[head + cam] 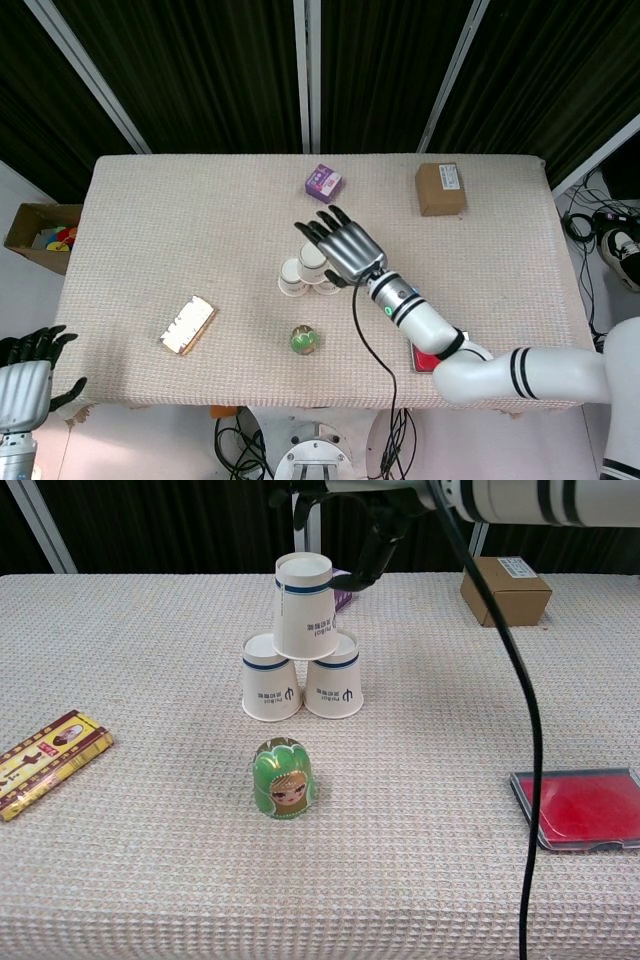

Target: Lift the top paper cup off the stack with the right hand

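Note:
Three white paper cups with blue bands stand upside down as a small pyramid mid-table. The top cup (304, 607) (311, 256) rests on the two lower cups (271, 677) (334, 675). My right hand (345, 245) (375, 540) hovers just above and behind the top cup's right side with its fingers spread, holding nothing. In the chest view its dark thumb hangs close to the cup's right side and does not appear to touch it. My left hand (25, 375) hangs off the table's near left corner, fingers apart and empty.
A green doll figure (283, 778) stands in front of the cups. A snack bar (45, 760) lies at the near left and a red case (585, 808) at the near right. A brown box (505, 590) and a purple box (323, 183) sit at the back.

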